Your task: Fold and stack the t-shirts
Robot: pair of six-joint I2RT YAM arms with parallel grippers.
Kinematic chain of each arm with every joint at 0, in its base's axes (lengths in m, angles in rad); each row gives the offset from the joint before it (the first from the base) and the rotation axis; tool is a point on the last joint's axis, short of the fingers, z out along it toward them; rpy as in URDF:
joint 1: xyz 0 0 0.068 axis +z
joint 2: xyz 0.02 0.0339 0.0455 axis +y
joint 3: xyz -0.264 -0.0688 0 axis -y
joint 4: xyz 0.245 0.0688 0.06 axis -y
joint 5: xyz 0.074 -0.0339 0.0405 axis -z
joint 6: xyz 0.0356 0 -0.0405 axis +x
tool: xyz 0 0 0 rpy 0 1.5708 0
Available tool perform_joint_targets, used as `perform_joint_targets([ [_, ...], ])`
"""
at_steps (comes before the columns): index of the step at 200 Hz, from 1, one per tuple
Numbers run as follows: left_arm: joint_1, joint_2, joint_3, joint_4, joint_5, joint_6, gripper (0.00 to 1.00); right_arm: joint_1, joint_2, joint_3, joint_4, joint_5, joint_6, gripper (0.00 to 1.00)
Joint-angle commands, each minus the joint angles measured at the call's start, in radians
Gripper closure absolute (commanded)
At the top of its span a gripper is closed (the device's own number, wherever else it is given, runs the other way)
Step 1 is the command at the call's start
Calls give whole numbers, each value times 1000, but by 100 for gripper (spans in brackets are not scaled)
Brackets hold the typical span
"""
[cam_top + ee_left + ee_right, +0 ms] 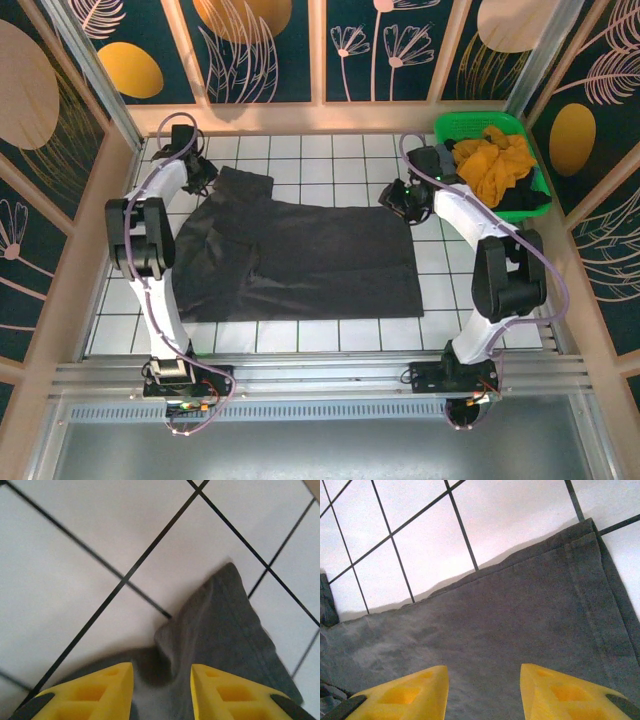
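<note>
Both left gripper (161, 672) and right gripper (484, 672) gape; up close we see a stitched hem on the shirt (520, 630), overhead a plastic basket (465, 118).

White tiled worktop (300, 335), dark grid lines. Dark blue wall panels (265, 50) with pale botanical motifs in light wooden frames (317, 50). Aluminium rail (330, 375) along the near edge.
</note>
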Motion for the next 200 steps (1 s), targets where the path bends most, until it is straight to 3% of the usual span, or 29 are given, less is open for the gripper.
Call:
perform_joint_targets([
  [1,6,84,139,55,-20,105,65,-3,6,18,6,-24,-15,57],
  [42,-11,263,342,29,-110,190,61,-3,-29,-34,17,-16,8,57],
  [69,-28,355,450,-33,-168,185,49,-7,-43,-62,18,-10,17,57],
  [101,-83,419,542,-73,-271,200,41,-8,-50,-78,22,-9,20,57],
  [141,-125,478,609,-144,-381,181,37,-9,-55,-94,31,-29,29,57],
  [176,-126,568,722,-247,-353,180,37,-8,-74,-115,40,-42,34,57],
  [200,-136,600,745,-325,-330,176,43,-9,-75,-122,43,-45,31,57],
])
